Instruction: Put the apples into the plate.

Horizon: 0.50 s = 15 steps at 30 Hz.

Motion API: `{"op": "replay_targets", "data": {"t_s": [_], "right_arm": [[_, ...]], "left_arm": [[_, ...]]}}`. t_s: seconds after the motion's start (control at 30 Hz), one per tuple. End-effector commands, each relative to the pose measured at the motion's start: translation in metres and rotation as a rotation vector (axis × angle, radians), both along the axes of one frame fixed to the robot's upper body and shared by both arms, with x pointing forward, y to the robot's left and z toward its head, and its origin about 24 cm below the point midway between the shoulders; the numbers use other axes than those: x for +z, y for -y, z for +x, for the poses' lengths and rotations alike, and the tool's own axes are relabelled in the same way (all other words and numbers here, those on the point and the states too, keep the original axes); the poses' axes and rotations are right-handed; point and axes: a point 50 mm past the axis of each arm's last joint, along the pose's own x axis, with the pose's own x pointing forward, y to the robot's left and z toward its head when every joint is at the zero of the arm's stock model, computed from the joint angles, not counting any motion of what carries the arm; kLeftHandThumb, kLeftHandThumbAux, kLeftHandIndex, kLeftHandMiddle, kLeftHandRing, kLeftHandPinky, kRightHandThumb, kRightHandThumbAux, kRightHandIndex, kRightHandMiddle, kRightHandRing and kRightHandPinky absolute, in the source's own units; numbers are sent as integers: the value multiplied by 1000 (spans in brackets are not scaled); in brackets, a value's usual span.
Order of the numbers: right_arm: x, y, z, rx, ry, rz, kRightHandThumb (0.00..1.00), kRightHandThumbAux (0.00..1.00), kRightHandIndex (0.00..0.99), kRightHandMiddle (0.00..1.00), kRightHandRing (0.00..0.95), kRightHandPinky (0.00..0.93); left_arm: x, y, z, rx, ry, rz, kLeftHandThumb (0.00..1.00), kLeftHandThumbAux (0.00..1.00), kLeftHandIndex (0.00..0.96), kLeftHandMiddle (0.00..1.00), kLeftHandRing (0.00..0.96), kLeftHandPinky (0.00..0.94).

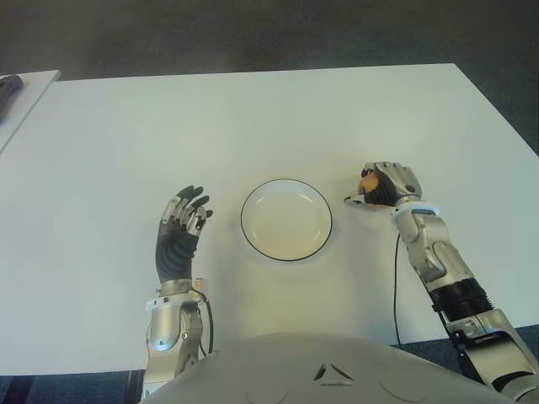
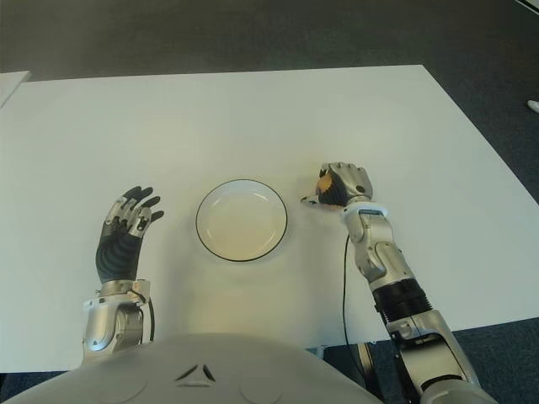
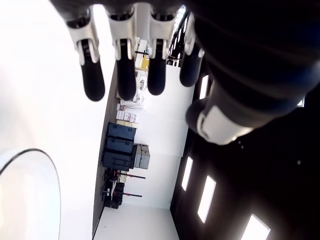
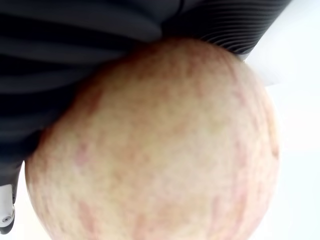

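A white plate [image 1: 286, 244] with a thin dark rim sits on the white table [image 1: 253, 126], near its middle, and holds nothing. Just right of the plate my right hand [image 1: 383, 187] is curled around a yellow-red apple [image 1: 369, 183], which peeks out between the fingers. The apple [image 4: 160, 145] fills the right wrist view, pressed against the dark palm. My left hand [image 1: 181, 227] shows left of the plate with its fingers [image 3: 125, 75] spread and nothing in them.
A dark object [image 1: 8, 86] lies on a second white surface at the far left edge. The table's far edge meets dark carpet [image 1: 253, 34]. A black cable [image 1: 397, 286] runs down beside my right forearm.
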Motion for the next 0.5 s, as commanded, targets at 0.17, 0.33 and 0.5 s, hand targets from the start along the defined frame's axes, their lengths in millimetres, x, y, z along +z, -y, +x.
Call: {"op": "replay_targets", "data": {"t_s": [0.17, 0.33, 0.5], "right_arm": [[44, -20, 8, 53, 130, 28, 952, 658, 403, 485, 502, 758], [52, -33, 4, 79, 159, 31, 952, 658, 397, 489, 509, 785], [53, -53, -2, 123, 179, 60, 952, 658, 391, 496, 517, 806]], "left_arm": [[-1, 2, 1, -4, -18, 5, 318, 682, 226, 217, 255, 304], [0, 3, 1, -4, -21, 8, 314, 689, 226, 216, 252, 304], [0, 4, 1, -2, -19, 12, 305, 695, 221, 207, 241, 291]]}}
